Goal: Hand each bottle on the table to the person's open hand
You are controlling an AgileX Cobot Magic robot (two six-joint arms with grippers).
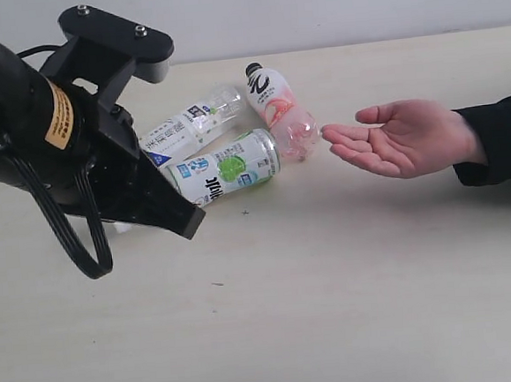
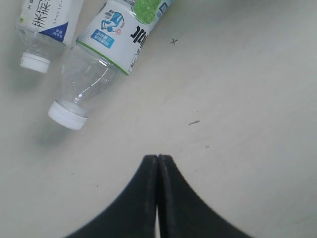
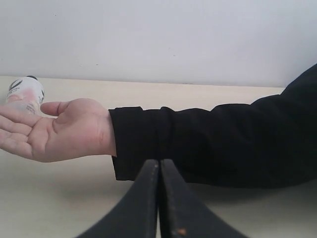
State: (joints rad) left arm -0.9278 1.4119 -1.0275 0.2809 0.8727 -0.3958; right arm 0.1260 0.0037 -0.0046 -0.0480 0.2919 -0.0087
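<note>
Left gripper (image 1: pixel 190 223), jaws together, hovers seemingly beside green-lime bottle (image 1: pixel 227 168).

Lab-like test bench: bare beige table (image 1: pixel 355 325), blank white wall (image 1: pixel 356 2).

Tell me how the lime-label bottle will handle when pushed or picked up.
The lime-label bottle lies on its side on the table, so a push would probably roll it. Its clear body looks empty, so likely light. Thin plastic may dent under a squeeze.
</note>
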